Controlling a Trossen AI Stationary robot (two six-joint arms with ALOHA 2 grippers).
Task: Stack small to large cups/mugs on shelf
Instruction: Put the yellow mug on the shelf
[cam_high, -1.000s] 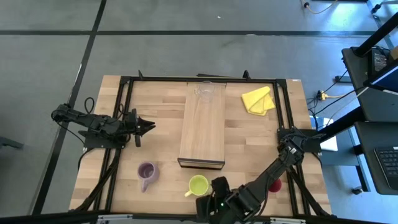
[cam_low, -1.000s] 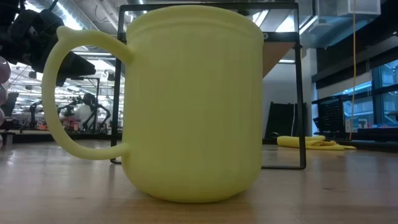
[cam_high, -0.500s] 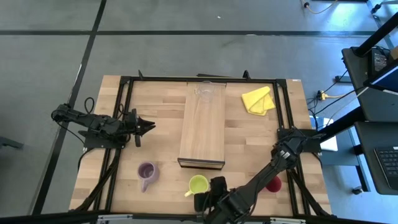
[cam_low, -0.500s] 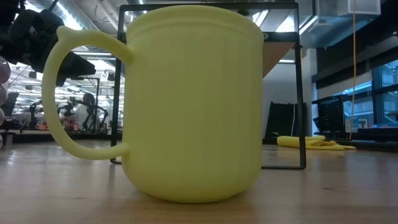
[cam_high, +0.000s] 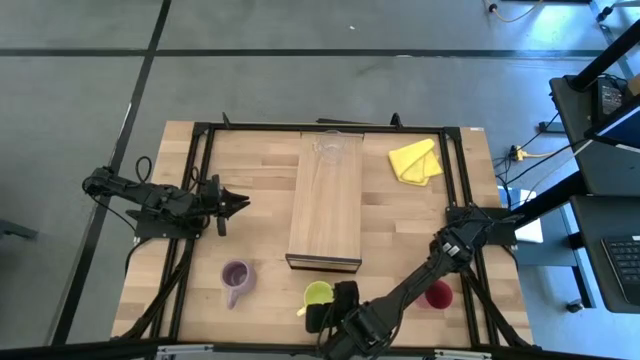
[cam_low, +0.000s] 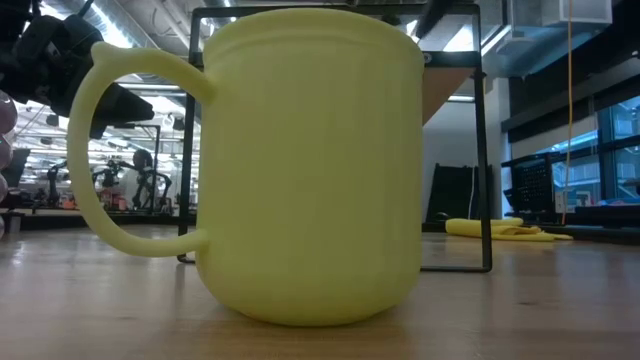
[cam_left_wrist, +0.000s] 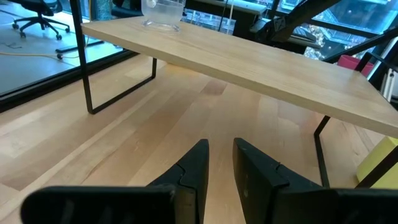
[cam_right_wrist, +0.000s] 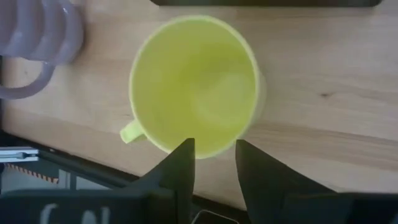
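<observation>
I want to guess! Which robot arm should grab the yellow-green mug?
Probably the right: the right gripper hovers directly over the yellow-green handled mug, fingers apart. The left gripper waits far off, beside the light-wood shelf.

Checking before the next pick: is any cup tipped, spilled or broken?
Nothing stands out. The yellow-green mug, purple mug, red cup and glass cup all stand upright; the mug looks empty from above.

The right gripper is sliding leftward along the worktop's near edge, closing in on the yellow-green mug: a moment ago it was hanging just right of the mug, and now it is hovering over the mug's near rim, looking straight down into it. The right arm's forearm is stretching further out along that same line.
</observation>
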